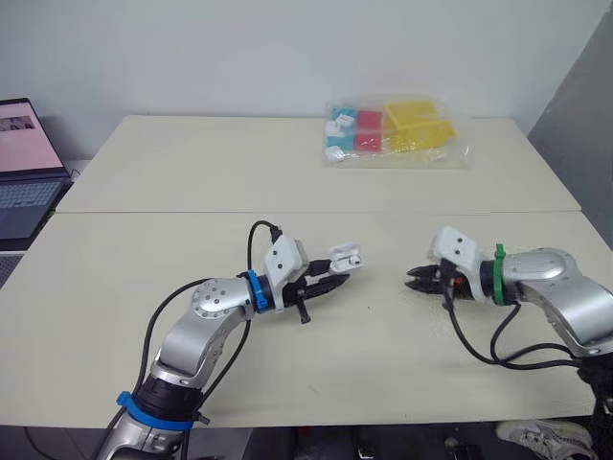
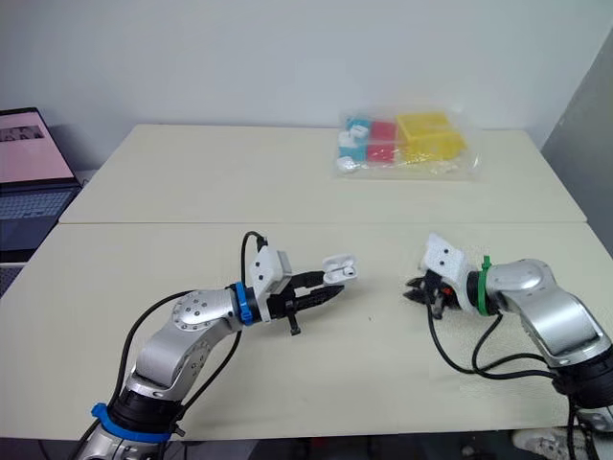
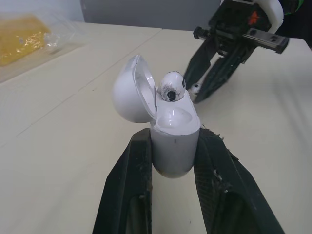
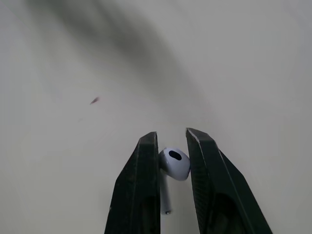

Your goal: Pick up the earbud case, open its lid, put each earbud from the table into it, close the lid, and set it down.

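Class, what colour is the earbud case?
The earbud case is white; it shows best in the left wrist view.

My right gripper (image 4: pixel 171 134) pinches a white earbud (image 4: pixel 175 164) between both fingers; its stem points back toward me; beige table (image 4: pixel 73 58) beyond.

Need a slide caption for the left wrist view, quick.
Left gripper grips the open case, one earbud sitting in it; right gripper ahead pinches the second earbud.
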